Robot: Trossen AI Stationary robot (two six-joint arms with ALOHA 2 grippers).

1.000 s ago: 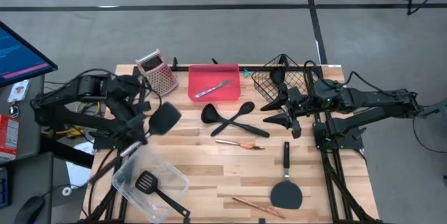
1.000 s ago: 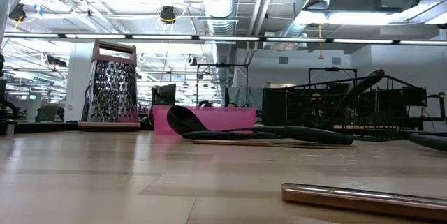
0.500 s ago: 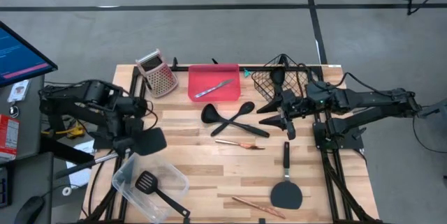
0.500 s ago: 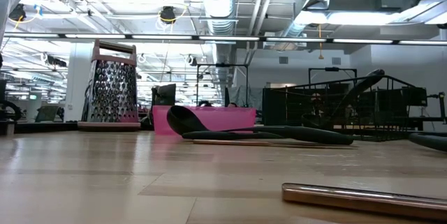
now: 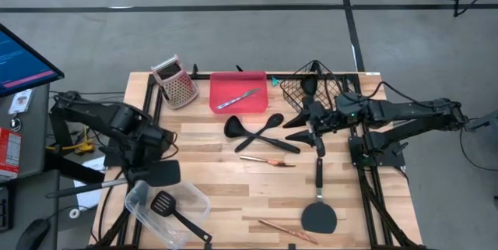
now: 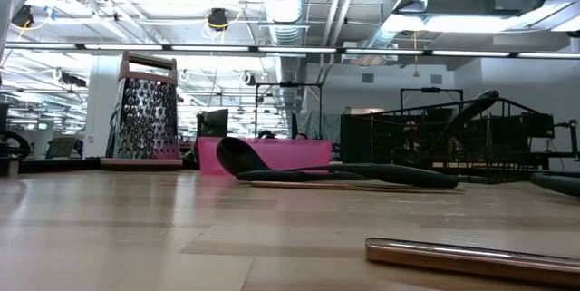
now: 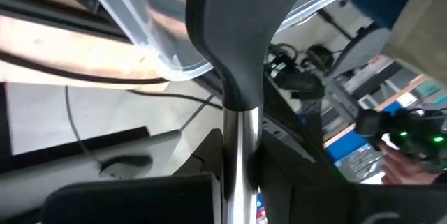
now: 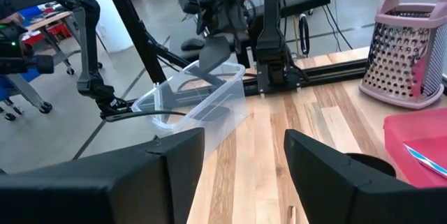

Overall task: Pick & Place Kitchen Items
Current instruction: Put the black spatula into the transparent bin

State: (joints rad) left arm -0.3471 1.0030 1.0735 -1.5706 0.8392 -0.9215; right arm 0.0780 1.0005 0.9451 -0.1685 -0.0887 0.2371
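Your left gripper (image 5: 138, 174) is clenched on the silver handle of a black spatula (image 5: 156, 174), whose blade hangs just beyond the fingers, over the near rim of the clear plastic bin (image 5: 194, 199) at the table's left front corner; the handle trails off past the table edge. Just below and ahead of that blade, a slotted turner (image 5: 164, 203) already lies inside the bin. This looks like the placing step: the next move calls for carrying the blade farther in over the bin's open mouth, tipping the long handle inward, then letting go. Mind the bin's thin wall right under the blade and the table's left edge beside the claw, with cables and frame rails close behind it; the open room lies toward the table's middle. Your right gripper (image 5: 313, 132) hovers with its fingers parted and nothing between them, just in front of the wire basket (image 5: 315, 92); directly beside it lie a black ladle, a black spoon and a copper-coloured piece (image 5: 266, 160), and nearer the front edge a second black spatula (image 5: 318, 203). Farther off, a pink tray (image 5: 237, 94) holds a thin silver piece (image 5: 237, 99), with the box grater (image 5: 176, 82) beyond that.
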